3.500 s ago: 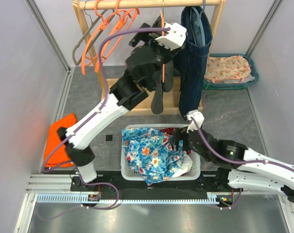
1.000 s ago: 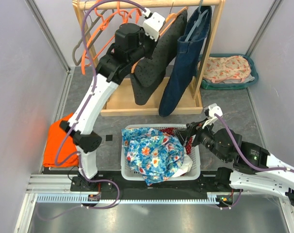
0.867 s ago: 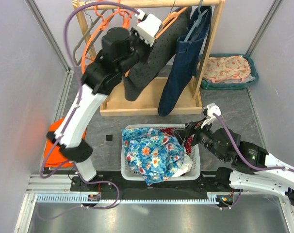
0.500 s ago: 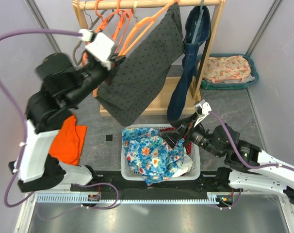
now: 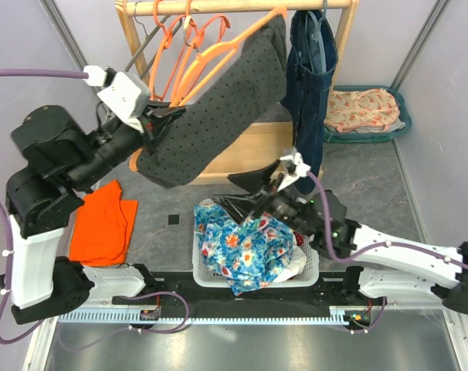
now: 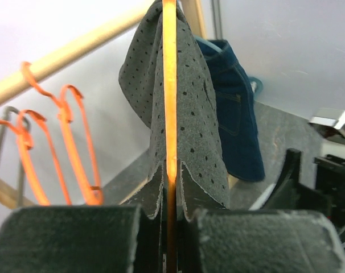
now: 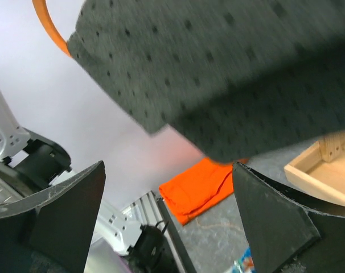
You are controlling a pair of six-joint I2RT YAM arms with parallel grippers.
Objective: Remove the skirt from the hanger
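The grey dotted skirt (image 5: 218, 108) hangs on an orange hanger (image 5: 211, 54) that slants from the wooden rail down to the left. My left gripper (image 5: 153, 124) is shut on the hanger's low end, with the skirt's edge on both sides of it. In the left wrist view the hanger (image 6: 169, 85) runs straight up between the closed jaws (image 6: 169, 227), the skirt (image 6: 195, 119) draped over it. My right gripper (image 5: 242, 193) stands wide open just under the skirt's lower edge, over the basket. In the right wrist view the skirt (image 7: 246, 74) fills the top, above the open gripper (image 7: 169, 216); nothing sits between the fingers.
A white basket (image 5: 199, 278) holding a floral cloth (image 5: 249, 243) sits at the near middle. A denim garment (image 5: 311, 77) hangs on the rack beside spare orange hangers (image 5: 176, 46). An orange cloth (image 5: 103, 224) lies at the left. A teal tray (image 5: 400, 124) stands at the back right.
My left arm has swung left and toward the near side, dragging the hanger and skirt into a slant. My right gripper has stayed wide open and moved left and up under the skirt.
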